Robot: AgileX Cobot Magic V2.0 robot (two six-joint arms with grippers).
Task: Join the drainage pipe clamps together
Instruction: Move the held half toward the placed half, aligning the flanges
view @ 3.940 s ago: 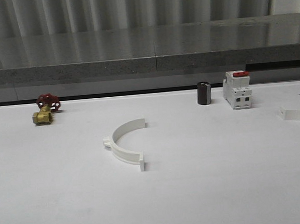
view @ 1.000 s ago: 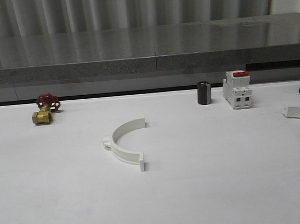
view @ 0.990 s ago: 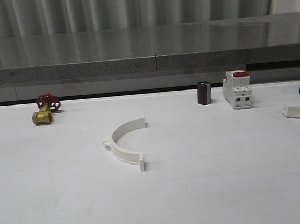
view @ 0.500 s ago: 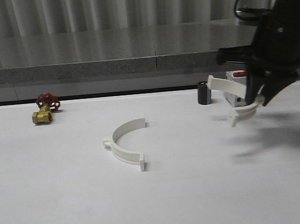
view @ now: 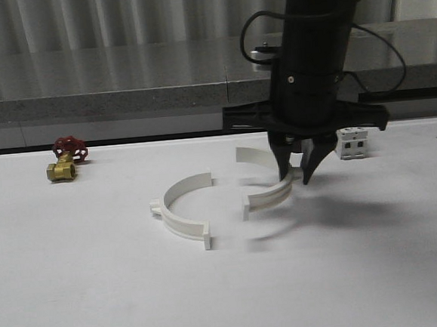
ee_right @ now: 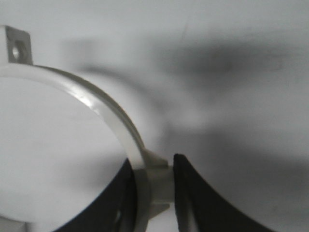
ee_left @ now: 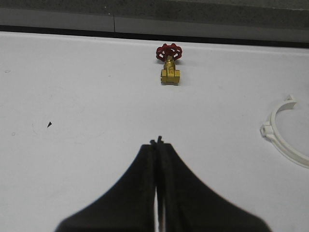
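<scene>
Just right of the resting clamp half (view: 183, 212), the right gripper (view: 297, 174) hangs clamped on the second clamp half (view: 269, 181), above the table (view: 100, 294). Lower it level, flanges facing. Left gripper (ee_left: 157, 142) pressed together, empty.

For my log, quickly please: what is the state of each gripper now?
Left gripper: shut, holding nothing.
Right gripper: shut on one white clamp half, above the table.

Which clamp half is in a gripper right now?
The right-hand clamp half, pinched at mid-arc by the right gripper. The other clamp half lies free on the table, to its left.
</scene>
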